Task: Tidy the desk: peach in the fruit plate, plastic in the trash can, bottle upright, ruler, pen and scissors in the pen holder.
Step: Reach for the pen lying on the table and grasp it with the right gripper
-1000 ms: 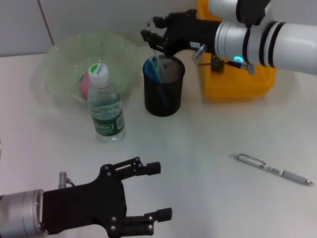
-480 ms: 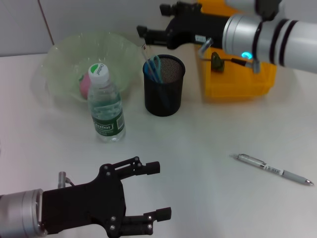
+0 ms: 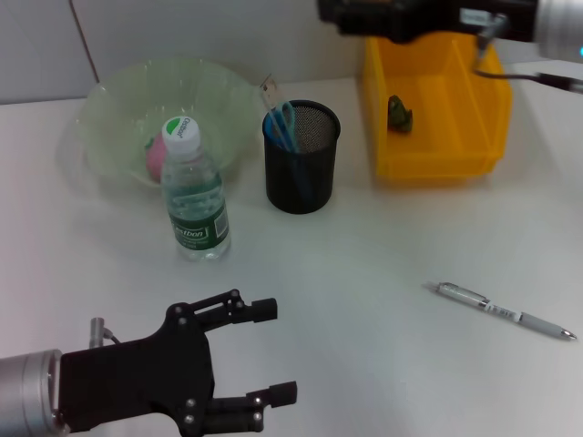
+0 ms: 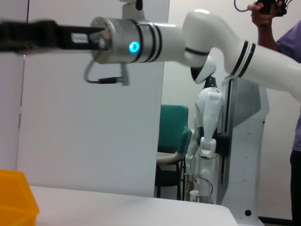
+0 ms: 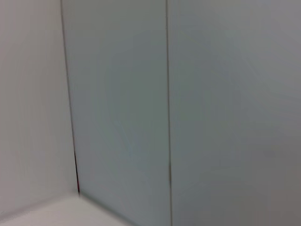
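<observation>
Left claw [image 3: 264, 355] hangs low over the near table [image 3: 364, 346], fingers spread, empty. Right claw [image 3: 342, 14] sits high above the yellow trash can [image 3: 428, 146]; whether it is open I cannot tell. Pen [image 3: 504, 310] lies on the table, scissors [image 3: 284, 123] and ruler [image 3: 268, 91] in the pen holder [image 3: 301, 173].

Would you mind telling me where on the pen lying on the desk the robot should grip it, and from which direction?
Grip the pen near the middle of its barrel, coming straight down from above. It lies flat on the desk with open surface all around, so the fingers should close across its narrow width, square to its long axis. The right hand, now above the yellow bin, is probably the nearer one.
</observation>
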Tool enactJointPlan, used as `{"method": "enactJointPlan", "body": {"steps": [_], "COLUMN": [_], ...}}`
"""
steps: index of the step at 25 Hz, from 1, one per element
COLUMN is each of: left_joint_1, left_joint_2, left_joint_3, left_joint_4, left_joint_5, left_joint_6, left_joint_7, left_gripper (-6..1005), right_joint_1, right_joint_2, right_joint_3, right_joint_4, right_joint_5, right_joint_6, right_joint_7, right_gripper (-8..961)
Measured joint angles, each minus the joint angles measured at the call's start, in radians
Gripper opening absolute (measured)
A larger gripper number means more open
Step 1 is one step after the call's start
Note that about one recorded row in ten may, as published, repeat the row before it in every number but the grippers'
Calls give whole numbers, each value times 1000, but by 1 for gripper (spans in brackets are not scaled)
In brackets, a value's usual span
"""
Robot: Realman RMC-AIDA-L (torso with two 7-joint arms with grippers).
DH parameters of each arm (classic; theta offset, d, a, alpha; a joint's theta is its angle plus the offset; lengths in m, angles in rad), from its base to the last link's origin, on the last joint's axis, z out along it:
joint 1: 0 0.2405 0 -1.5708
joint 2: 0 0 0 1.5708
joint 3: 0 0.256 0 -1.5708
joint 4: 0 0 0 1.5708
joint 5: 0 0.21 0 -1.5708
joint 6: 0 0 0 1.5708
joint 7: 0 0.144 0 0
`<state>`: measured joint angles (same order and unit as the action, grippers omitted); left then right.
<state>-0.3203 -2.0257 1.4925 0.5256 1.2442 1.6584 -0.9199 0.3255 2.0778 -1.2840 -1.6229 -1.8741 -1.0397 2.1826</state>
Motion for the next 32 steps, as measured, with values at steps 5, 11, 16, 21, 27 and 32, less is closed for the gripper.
{"method": "enactJointPlan", "body": {"steps": [5, 11, 16, 21, 27, 32], "left_joint_1": [-3, 11, 16, 17, 23, 23], "left_joint_2": [17, 34, 25, 21, 20, 19], "left_joint_3": [-11, -81, -144, -140, -136, -136], "left_joint_4": [-17, -23, -28, -33, -33, -40], "left_joint_5": [0, 49, 122, 127, 128, 129], "left_joint_6": [-11, -32, -32, -34, -34, -37], "left_joint_7": [2, -7, -14, -14, -14, -14], "left_gripper": [819, 818, 819, 819, 819, 819], "right_joint_1": [16, 73, 109, 135, 175, 181], "right_joint_2": [0, -1, 1, -1, -1, 0], "right_joint_3": [86, 127, 124, 96, 53, -12], "right_joint_4": [-203, -381, -295, -101, 25, 40], "right_joint_5": [-338, -570, -649, -677, -751, -825], "right_joint_6": [-316, -730, -848, -804, -769, -739], "right_joint_7": [305, 517, 553, 503, 396, 333], "right_gripper": [784, 782, 781, 780, 778, 776]}}
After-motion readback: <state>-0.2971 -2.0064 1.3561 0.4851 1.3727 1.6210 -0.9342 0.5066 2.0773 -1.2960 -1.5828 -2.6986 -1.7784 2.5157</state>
